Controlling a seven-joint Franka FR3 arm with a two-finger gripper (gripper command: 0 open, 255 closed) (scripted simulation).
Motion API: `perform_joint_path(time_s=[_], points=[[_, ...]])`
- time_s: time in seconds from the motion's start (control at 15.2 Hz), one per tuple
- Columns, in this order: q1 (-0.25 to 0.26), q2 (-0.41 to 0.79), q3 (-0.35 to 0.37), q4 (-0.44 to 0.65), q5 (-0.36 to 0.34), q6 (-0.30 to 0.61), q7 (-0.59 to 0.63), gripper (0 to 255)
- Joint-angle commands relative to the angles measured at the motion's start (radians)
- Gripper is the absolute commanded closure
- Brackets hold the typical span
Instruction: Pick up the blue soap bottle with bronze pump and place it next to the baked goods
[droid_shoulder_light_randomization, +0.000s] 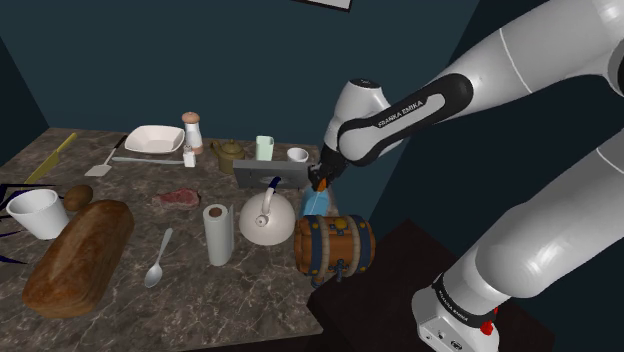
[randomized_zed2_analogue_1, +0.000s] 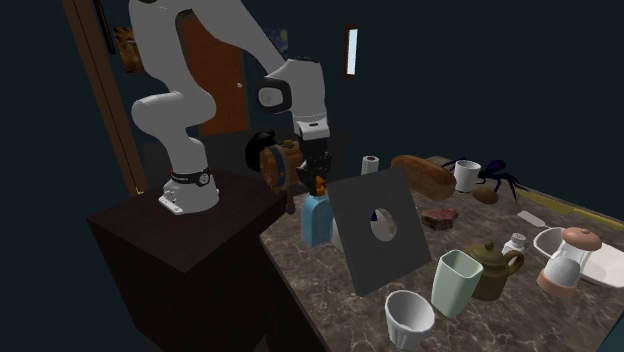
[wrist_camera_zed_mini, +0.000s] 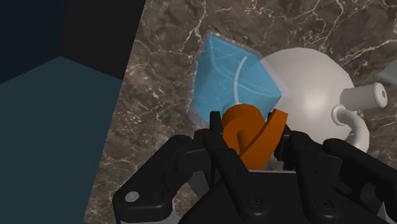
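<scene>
The blue soap bottle (wrist_camera_zed_mini: 224, 83) has an orange-brown pump (wrist_camera_zed_mini: 249, 135) on top and stands near the marble table's edge, beside a white kettle (wrist_camera_zed_mini: 312, 95). My gripper (wrist_camera_zed_mini: 250, 141) comes down from above, and its black fingers (wrist_camera_zed_mini: 216, 137) clasp the pump from both sides. In the shoulder view the gripper (droid_shoulder_light_randomization: 319, 183) sits on top of the bottle (droid_shoulder_light_randomization: 316, 204), just behind a wooden barrel (droid_shoulder_light_randomization: 335, 246). The second exterior view shows the bottle (randomized_zed2_analogue_1: 316, 220) with its base on the tabletop, under the gripper (randomized_zed2_analogue_1: 319, 180). The brown bread loaf (droid_shoulder_light_randomization: 80, 256) lies at the table's far end.
Between bottle and loaf stand the kettle (droid_shoulder_light_randomization: 266, 216), a paper towel roll (droid_shoulder_light_randomization: 218, 236), a spoon (droid_shoulder_light_randomization: 158, 262) and a piece of meat (droid_shoulder_light_randomization: 180, 197). A grey panel (droid_shoulder_light_randomization: 272, 172) stands just behind the bottle. A white mug (droid_shoulder_light_randomization: 38, 212) stands beside the loaf; a bowl (droid_shoulder_light_randomization: 153, 138) and cups sit farther back.
</scene>
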Motion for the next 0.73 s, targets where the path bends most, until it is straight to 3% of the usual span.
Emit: perform_joint_path(time_s=[0.0,0.66], points=[[0.001,-0.023,-0.001,0.007,0.005,-0.030,-0.004,255],[0.006,-0.130,-0.010,0.057,0.023,-0.186,-0.017,255]])
